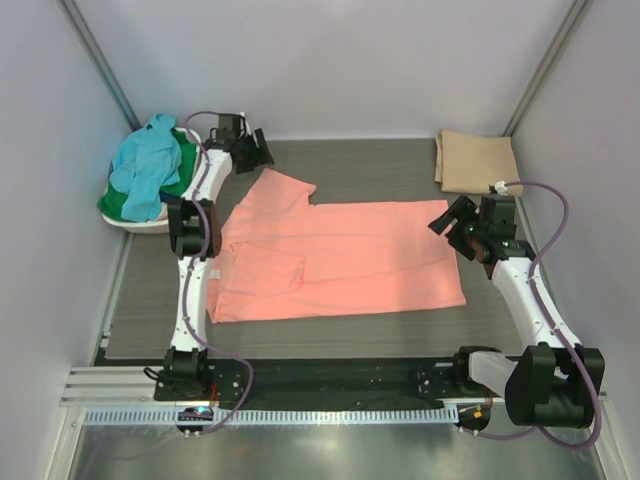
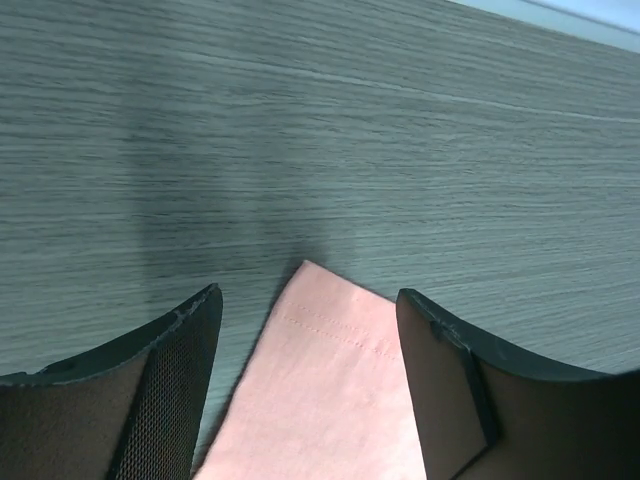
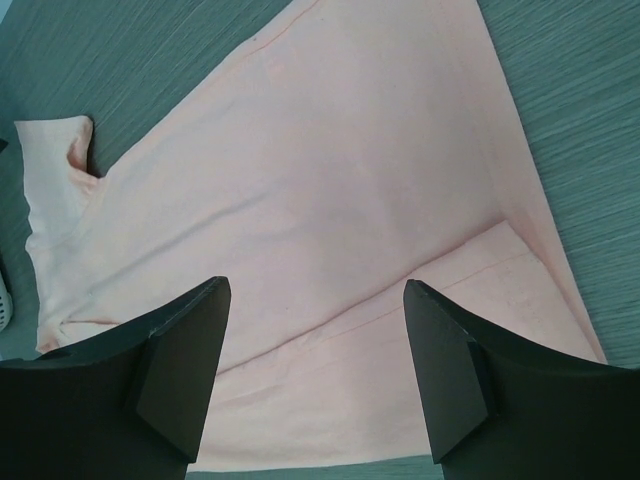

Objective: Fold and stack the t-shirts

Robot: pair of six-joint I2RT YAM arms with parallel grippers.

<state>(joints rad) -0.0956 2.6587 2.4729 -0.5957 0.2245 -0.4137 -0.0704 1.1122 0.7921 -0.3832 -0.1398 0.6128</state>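
The salmon-pink t-shirt lies spread flat in the middle of the table, its near sleeve folded in and its far sleeve pointing up-left. My left gripper is open just above that far sleeve's tip, which shows between its jaws. My right gripper is open over the shirt's right hem, empty. A folded tan t-shirt lies at the back right. Light blue and green t-shirts are heaped in the basket at the back left. No teal shirt is visible on its own.
The white laundry basket stands at the back left corner, beside the left arm. Grey walls close in on both sides. A metal rail runs along the near edge by the arm bases.
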